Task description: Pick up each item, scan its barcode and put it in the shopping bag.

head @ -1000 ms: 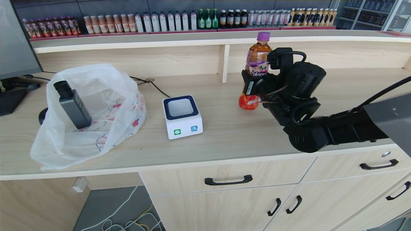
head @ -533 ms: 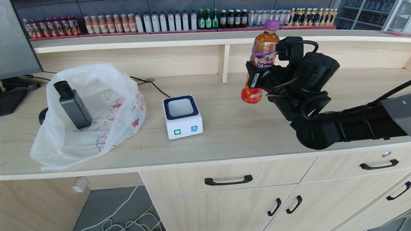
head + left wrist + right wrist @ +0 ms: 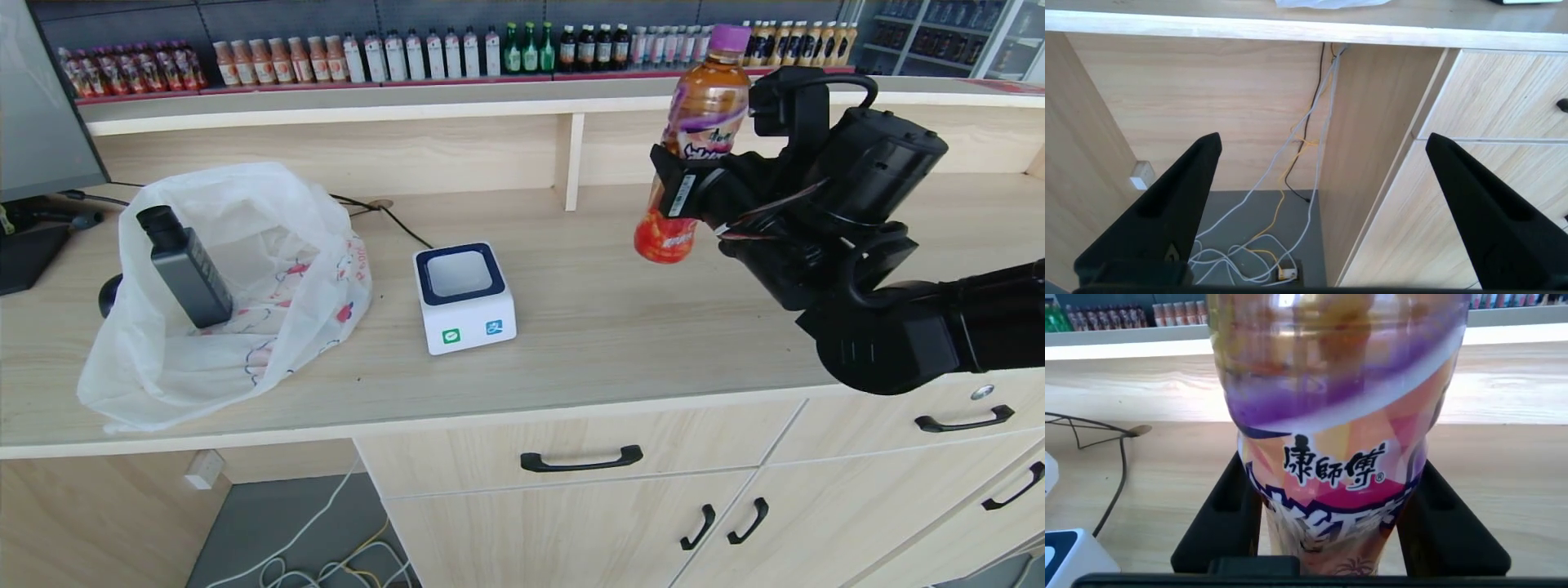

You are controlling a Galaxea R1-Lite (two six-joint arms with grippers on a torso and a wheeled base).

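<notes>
The right gripper (image 3: 694,189) is closed around the middle of a tea bottle (image 3: 700,122) with a purple cap. It holds the bottle upright, with a slight tilt, in the air above the right part of the wooden counter (image 3: 612,327). In the right wrist view the black fingers (image 3: 1221,518) press against both sides of the bottle's label (image 3: 1339,469).

The white barcode scanner (image 3: 463,296) sits at the middle of the counter, well to the left of the bottle. Farther left lies the white plastic shopping bag (image 3: 277,269), its mouth open, with a dark grey bottle (image 3: 186,269) leaning inside.

The left gripper (image 3: 1327,212) hangs below the counter's edge by the cabinet panel (image 3: 1372,163), its fingers (image 3: 1167,220) spread wide and holding nothing.

A shelf of drinks (image 3: 457,53) runs along the far wall.
</notes>
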